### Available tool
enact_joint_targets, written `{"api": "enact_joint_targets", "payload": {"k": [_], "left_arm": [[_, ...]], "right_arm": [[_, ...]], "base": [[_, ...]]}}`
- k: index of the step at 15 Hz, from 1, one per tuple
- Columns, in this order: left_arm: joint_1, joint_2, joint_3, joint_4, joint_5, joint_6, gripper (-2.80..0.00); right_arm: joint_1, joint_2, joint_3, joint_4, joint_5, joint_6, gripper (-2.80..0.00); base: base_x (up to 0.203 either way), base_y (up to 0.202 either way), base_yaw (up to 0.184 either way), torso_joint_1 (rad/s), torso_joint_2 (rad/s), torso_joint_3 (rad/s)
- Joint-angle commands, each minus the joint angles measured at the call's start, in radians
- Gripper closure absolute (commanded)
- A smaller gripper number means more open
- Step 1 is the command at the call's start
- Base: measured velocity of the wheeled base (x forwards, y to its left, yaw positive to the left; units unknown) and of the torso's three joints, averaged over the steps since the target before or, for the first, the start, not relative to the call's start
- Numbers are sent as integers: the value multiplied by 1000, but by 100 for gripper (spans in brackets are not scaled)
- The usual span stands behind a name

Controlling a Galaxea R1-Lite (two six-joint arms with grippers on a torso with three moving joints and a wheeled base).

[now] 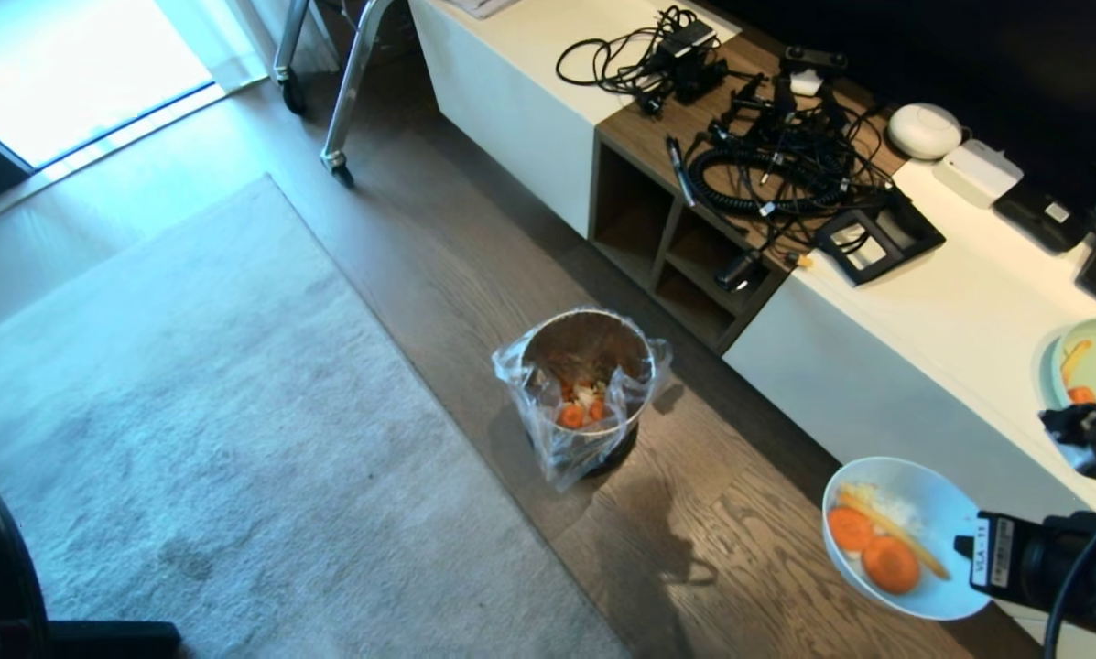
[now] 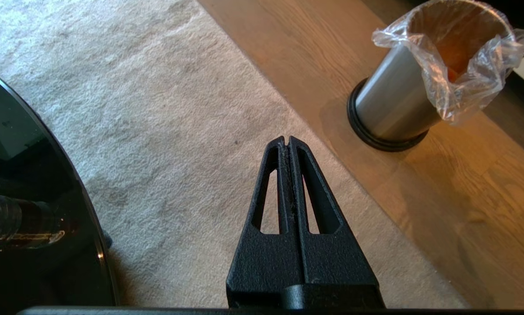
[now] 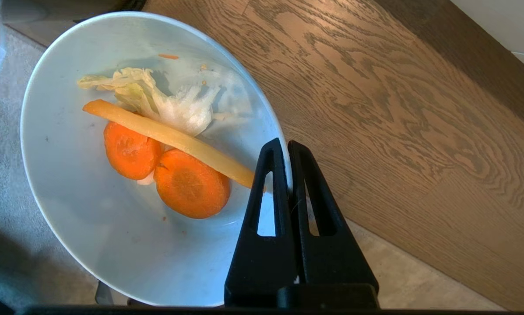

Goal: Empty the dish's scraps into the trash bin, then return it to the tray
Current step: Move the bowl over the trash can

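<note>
R gripper (image 3: 286,148) grips dish (image 3: 69,218) w/ 2 carrot slices (image 3: 191,183).

Small white glossy bowl (image 1: 905,538) hanging above the wood floor at 5 o'clock in the head view, tilting slightly, rim pinched at its 3 o'clock edge. Holding scraps (image 1: 877,542): two round orange carrot slices lying side by side, a long pale yellow strip crossing over them, and a pale leafy shred behind, all sitting low in the bowl. Steel bin (image 1: 587,394) standing upright on the floor near centre, well apart from the bowl at its 10 o'clock, black base ring showing, clear bag liner draping over the rim. Already carrying orange and pale bits inside. Tray not showing anywhere.
</note>
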Motion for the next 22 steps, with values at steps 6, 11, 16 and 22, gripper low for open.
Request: {"api": "enact_joint_targets", "payload": {"k": [6,11,16,22], "left_arm": [[0,0,0,0,1,-1,0],[0,0,0,0,1,-1,0],[0,0,0,0,1,-1,0],[0,0,0,0,1,-1,0]], "right_arm": [[1,24,-65,1,-3,1,0],[1,34,-92,1,-4,1,0],[-1,133,-150,-66,-3,-53,0],[-1,418,-486,-163,-2,-183,0]], "base": [[0,0,0,5,3,-195],[0,0,0,4,1,-82],[0,0,0,0,0,0],[0,0,0,0,0,0]]}}
